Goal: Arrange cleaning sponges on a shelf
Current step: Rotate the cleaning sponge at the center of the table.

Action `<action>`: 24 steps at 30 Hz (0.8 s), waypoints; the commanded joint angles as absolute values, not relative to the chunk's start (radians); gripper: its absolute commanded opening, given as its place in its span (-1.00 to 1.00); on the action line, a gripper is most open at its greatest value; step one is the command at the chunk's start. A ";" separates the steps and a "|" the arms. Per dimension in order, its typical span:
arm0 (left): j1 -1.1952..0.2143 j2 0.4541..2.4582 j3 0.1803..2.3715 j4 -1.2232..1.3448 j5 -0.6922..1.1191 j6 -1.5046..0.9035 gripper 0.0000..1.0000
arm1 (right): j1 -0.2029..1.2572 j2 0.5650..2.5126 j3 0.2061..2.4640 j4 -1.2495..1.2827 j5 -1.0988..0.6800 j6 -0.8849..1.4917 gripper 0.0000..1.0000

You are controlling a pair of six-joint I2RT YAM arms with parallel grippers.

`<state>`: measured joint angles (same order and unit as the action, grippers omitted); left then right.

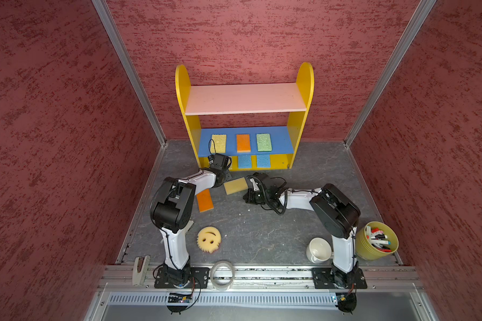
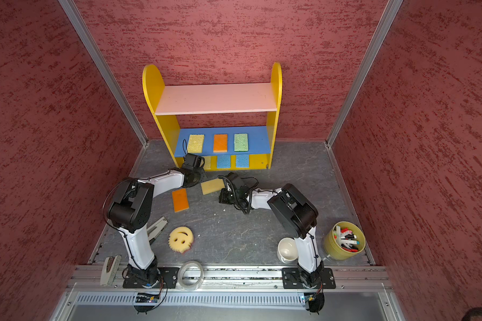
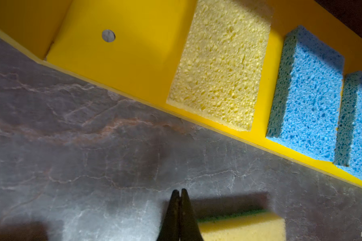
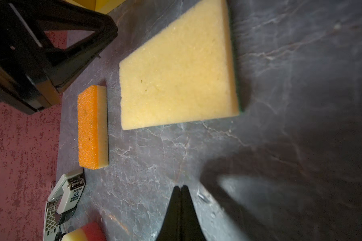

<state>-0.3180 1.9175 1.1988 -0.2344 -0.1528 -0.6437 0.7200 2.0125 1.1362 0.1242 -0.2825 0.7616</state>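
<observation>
Six of the nine cleaning sponges already sit on the shelf (image 1: 304, 83) by my count, and three are out on the worktop (image 1: 262, 230) in front of it. Closest to the shelf's front edge is the big yellow sponge (image 1: 235, 186), with the orange sponge (image 1: 204, 200) just beside that and the smiley sponge (image 1: 209, 238) well out from the shelf. Both arms are by the big yellow one, left end effector (image 3: 179, 191) and right end effector (image 4: 181, 187) each with jaws pressed together and nothing in them. Handling-wise I'd guess these are featherweight, squishy and not fragile, so pinch across the narrow width around the middle and expect the foam to give. It lies flat, so the fingers have to get right down to the worktop. Fun bit: the left wrist view shows a pale yellow sponge (image 3: 217, 68) on the shelf's base next to two blue sponges (image 3: 307, 94), which the left arm mostly hides from above. Both wrist views also catch a green scrub layer under the big yellow one. Only the top views show the row of three sponges (image 1: 243, 143) on the blue middle board (image 1: 284, 139).
</observation>
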 commanded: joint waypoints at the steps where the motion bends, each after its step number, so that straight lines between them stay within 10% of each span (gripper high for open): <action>1: -0.324 1.936 1.187 -0.185 -0.122 -0.626 -1.00 | 0.716 2.035 1.179 0.104 -0.239 0.787 -1.00; 24: -0.456 1.605 0.931 -0.243 -0.015 -0.726 -1.00 | 0.589 1.883 1.054 0.126 -0.297 0.874 -0.30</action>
<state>-0.4576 1.6447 0.9421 -0.2203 -0.0288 -0.7025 0.6083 1.9659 1.0824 0.1177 -0.2752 0.8448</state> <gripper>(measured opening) 0.044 0.344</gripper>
